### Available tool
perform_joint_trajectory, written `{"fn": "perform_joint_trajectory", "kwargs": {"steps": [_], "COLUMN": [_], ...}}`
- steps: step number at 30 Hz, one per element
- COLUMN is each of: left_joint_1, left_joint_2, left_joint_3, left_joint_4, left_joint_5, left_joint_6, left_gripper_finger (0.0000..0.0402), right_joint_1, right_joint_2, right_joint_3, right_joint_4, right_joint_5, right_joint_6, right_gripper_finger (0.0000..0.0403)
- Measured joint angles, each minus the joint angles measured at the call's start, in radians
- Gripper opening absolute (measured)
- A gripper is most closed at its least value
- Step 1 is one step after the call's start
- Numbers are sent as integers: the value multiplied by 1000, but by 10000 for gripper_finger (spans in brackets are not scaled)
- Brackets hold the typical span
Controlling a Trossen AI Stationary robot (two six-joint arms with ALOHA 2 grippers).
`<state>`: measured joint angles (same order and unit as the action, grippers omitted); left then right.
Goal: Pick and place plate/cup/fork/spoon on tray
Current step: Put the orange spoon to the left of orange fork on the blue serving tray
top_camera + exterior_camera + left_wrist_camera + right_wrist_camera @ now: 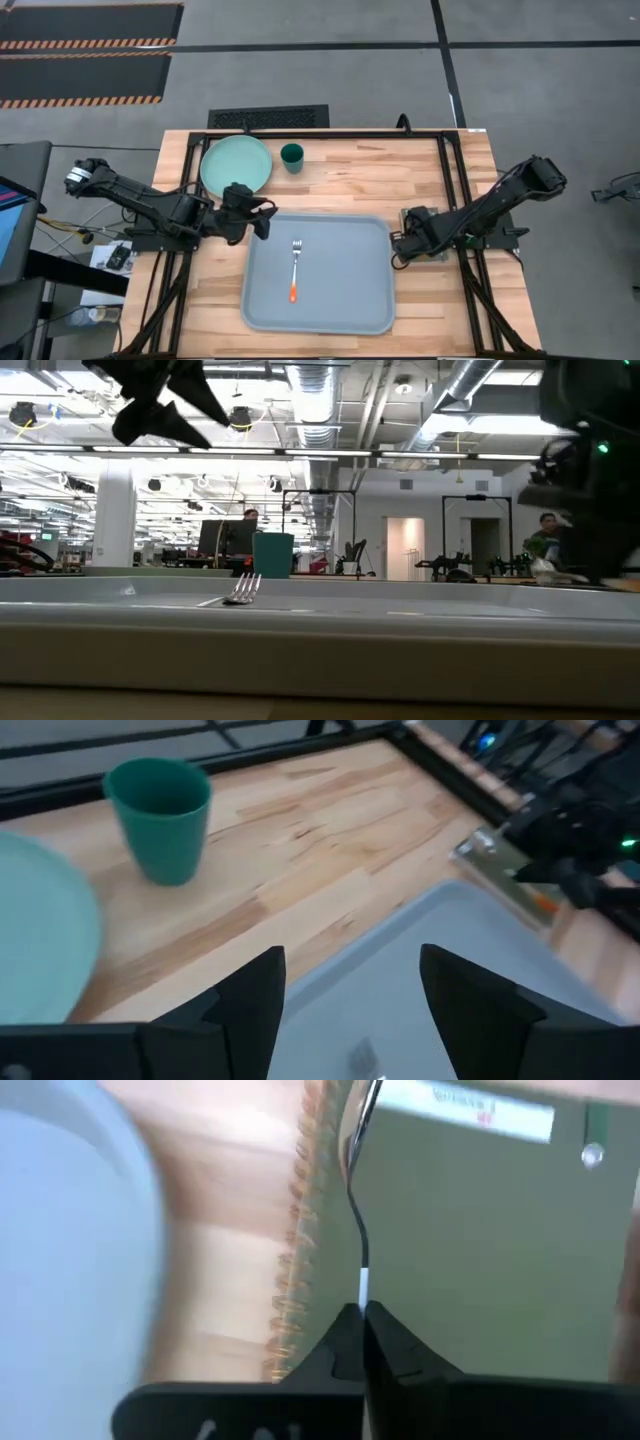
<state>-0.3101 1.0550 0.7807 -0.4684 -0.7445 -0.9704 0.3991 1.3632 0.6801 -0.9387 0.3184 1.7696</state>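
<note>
The pale blue-grey tray [345,300] lies at the table's middle. The fork [295,268] rests flat on it, tines toward the far edge. The mint-green plate [236,165] and the teal cup [292,156] stand on the table beyond the tray's far left corner. My left gripper [262,220] is open and empty above that corner; it also shows in the left wrist view [350,1010]. My right gripper [400,246] is at the small grey-green pad [428,222], right of the tray, shut on the spoon [356,1190], which shows edge-on as a thin line. My right gripper pinches the spoon between its two fingertips at a thin pale stretch [362,1292]; which part of the spoon that is cannot be told. The spoon runs on straight ahead of the fingers, over the pad [480,1250]. Whether it is lifted off the pad, I cannot tell.
The black frame rails [452,170] run along the table's far and side edges. Bare wood lies between the cup and the pad and along the near edge. The low view shows the room beyond the table, with a person [548,530] far off.
</note>
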Motion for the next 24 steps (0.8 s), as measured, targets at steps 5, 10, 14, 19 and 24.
{"fn": "perform_joint_trajectory", "kwargs": {"steps": [5,10,14,19,24], "left_joint_1": [51,132,215,318,384], "left_joint_2": [1,32,72,131,182], "left_joint_3": [0,0,0,0,0], "left_joint_4": [109,227,323,479,547], "left_joint_5": [108,257,410,617,719], "left_joint_6": [70,137,163,128,34], "left_gripper_finger": [220,220,220,220,220], "right_joint_1": [26,40,56,73,59], "right_joint_2": [-1,1,1,1,1], "right_joint_3": [84,166,208,212,212], "right_joint_4": [-15,26,137,397,533], "right_joint_5": [81,201,321,361,432], "right_joint_6": [-52,-191,-398,-898,-1162], "right_gripper_finger": [3,5,2,3,2]}}
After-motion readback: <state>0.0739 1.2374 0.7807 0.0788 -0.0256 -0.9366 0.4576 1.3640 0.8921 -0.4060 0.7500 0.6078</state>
